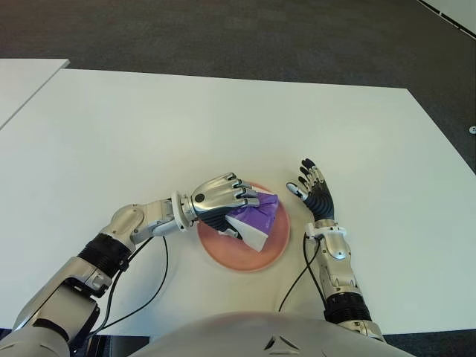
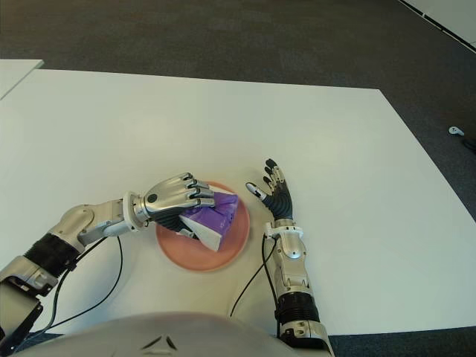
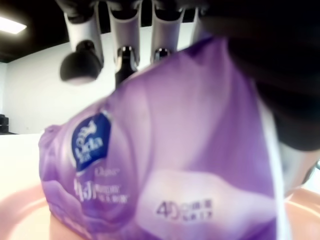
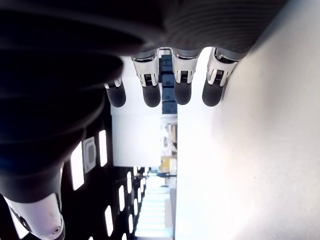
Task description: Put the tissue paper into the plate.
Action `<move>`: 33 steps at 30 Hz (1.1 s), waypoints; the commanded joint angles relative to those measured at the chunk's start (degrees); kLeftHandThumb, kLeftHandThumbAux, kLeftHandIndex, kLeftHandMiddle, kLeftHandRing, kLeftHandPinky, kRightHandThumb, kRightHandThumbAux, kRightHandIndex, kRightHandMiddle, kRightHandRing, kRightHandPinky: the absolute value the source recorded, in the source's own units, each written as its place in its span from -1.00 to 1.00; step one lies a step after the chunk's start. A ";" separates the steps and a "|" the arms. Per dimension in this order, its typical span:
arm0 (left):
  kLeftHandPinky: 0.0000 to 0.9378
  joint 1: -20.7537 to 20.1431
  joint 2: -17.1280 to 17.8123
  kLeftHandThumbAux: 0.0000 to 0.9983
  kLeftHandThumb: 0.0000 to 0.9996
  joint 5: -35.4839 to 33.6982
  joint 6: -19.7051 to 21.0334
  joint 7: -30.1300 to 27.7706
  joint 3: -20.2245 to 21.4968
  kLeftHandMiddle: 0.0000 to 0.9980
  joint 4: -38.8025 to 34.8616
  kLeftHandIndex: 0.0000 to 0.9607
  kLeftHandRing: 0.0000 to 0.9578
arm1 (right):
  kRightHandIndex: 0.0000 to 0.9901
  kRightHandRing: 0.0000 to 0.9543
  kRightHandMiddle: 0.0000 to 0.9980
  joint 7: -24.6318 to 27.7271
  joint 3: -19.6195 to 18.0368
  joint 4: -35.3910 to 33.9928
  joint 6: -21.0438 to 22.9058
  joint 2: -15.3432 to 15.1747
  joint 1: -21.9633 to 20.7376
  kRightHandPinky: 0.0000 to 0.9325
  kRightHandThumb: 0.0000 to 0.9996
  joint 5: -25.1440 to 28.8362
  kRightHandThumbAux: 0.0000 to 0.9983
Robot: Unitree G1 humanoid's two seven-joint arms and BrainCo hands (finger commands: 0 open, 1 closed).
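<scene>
The white worktop (image 1: pixel 223 119) carries a pink plate (image 1: pixel 275 242) near the robot. The left hand (image 1: pixel 219 199) reaches over the plate from its left, fingers wrapped around the purple tissue pack (image 1: pixel 256 219), which sits low over the plate. Release remains. The right hand (image 1: pixel 312 190) shows just right of the plate, fingers spread, holding nothing.

A purple tissue pack (image 1: pixel 256 219) with a white end and a blue logo badge sat on a salmon-pink plate (image 1: pixel 274 249). The table (image 1: pixel 149 126) was white, the floor (image 1: pixel 223 30) beyond its far edge dark grey.
</scene>
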 commanded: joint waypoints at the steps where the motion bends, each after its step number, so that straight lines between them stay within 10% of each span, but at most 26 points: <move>1: 0.71 0.89 0.27 0.41 0.48 2.22 0.72 3.36 -1.81 0.68 1.53 -0.08 0.75 | -1.00 -1.00 -1.00 -0.14 0.15 3.16 2.67 0.30 2.44 -1.00 -0.99 -0.22 0.41; 15: 0.31 0.55 1.88 0.41 0.43 -5.57 -2.13 -1.05 -2.39 0.42 1.56 -0.09 0.43 | -1.00 -1.00 -1.00 -0.03 0.35 3.22 2.90 0.20 2.37 -1.00 -0.99 -0.33 0.39; 17: -0.01 0.01 3.39 0.41 0.39 -7.87 -2.78 -6.33 -2.90 0.10 1.51 -0.11 0.08 | -1.00 -1.00 -1.00 0.01 0.37 3.26 2.89 0.21 2.35 -1.00 -0.99 -0.33 0.39; 21: -0.79 -0.17 5.55 0.01 -0.44 -9.39 -0.67 -16.20 -3.28 -0.73 -0.99 -0.77 -0.76 | -1.00 -1.00 -1.00 0.25 0.58 2.30 3.20 0.31 2.77 -1.00 -1.00 -0.20 0.39; 33: -1.00 2.81 6.31 -0.40 -0.77 -4.18 7.30 -18.83 -1.57 -1.00 -7.03 -1.00 -1.00 | -1.00 -1.00 -1.00 0.16 0.45 2.44 3.01 0.21 2.84 -1.00 -1.00 -0.24 0.38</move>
